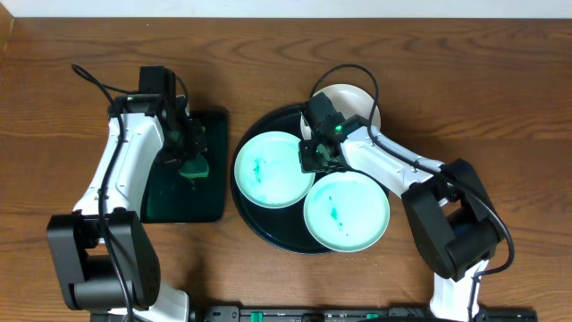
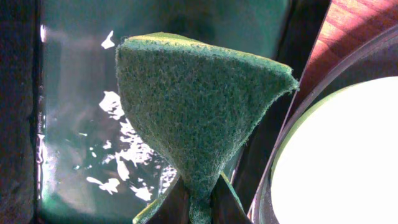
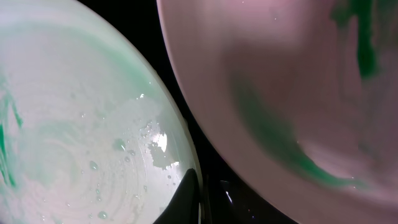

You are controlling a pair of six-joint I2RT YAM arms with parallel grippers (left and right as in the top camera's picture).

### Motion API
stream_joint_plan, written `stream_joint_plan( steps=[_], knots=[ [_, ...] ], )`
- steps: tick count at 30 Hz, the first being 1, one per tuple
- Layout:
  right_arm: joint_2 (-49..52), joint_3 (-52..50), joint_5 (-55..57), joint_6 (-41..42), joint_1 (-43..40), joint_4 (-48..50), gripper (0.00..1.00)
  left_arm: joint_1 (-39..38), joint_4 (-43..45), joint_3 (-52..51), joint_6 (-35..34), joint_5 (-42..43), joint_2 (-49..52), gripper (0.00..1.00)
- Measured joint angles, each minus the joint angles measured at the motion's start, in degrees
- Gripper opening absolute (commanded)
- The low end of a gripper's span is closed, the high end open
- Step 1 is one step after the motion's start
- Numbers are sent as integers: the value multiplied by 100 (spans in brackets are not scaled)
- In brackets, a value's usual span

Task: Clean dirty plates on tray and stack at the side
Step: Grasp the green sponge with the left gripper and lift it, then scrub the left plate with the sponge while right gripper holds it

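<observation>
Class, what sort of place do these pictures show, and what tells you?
Probably a robotics lab bench staged for dishwashing: two arms at a wooden table, smeared plates on a black tray, a green scouring pad.

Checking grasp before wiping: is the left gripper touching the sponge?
Touching. The left wrist view shows the sponge pinched across its middle between the two fingers of the left gripper.
</observation>
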Motion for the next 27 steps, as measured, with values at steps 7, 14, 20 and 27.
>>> stream_joint_plan(
  steps=[7,14,20,27],
  knots=[
    [0,0,-2,0,0,0,1,-326,44,0,-11,0,0,7],
    [0,0,-2,0,0,0,1,-1211,238,0,-660,26,0,7],
    [0,0,-2,0,0,-2,1,-1921,387,0,-1399,-149,144,7],
    [0,0,-4,0,0,-2,1,-2376,481,0,-1899,-470,1071,7]
  ],
)
